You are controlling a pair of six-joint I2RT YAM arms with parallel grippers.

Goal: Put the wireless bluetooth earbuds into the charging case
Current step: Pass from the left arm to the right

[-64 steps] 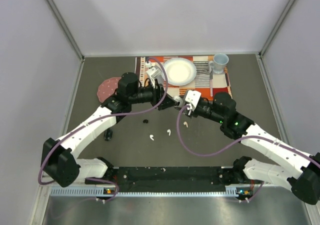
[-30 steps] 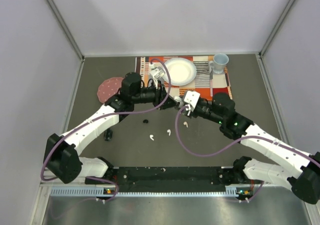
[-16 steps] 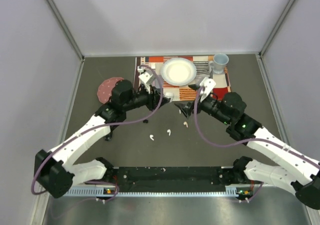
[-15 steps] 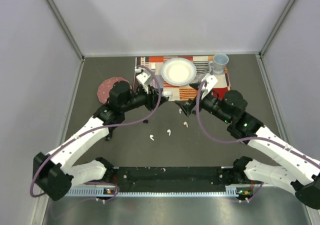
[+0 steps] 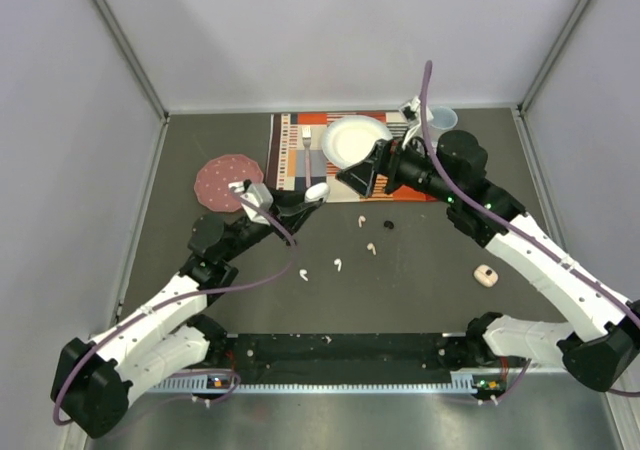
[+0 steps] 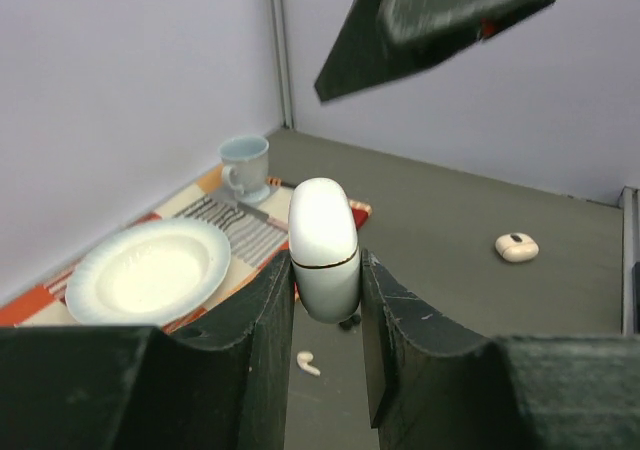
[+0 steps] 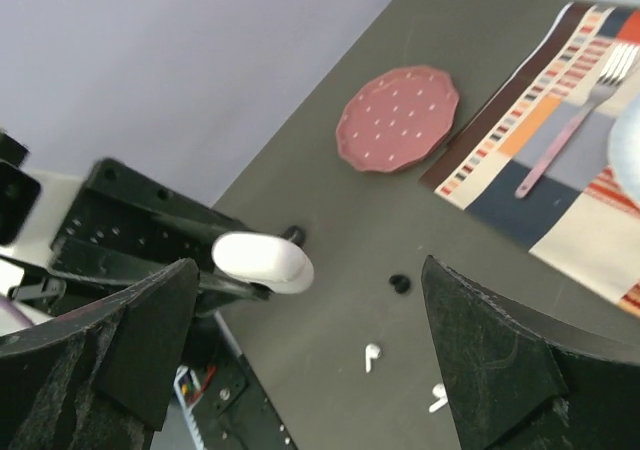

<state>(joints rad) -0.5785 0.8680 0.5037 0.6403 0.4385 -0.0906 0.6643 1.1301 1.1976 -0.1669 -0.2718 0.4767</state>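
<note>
**Shut white charging case clamped in my left pincer**

Nearest me, six earbuds lie loose on the table: two white, two pale pink, two black. One pale pink case sits off right. Further out, my left pincer grips its case upright; beyond it my right pincer gapes wide, holding nothing.

The charging case is seen as smooth, glossy white plastic, held between the matt black plastic fingers of the left pincer. The tabletop is shown matt dark grey. The plate is glazed and shiny, and the placemat is woven cloth.
</note>
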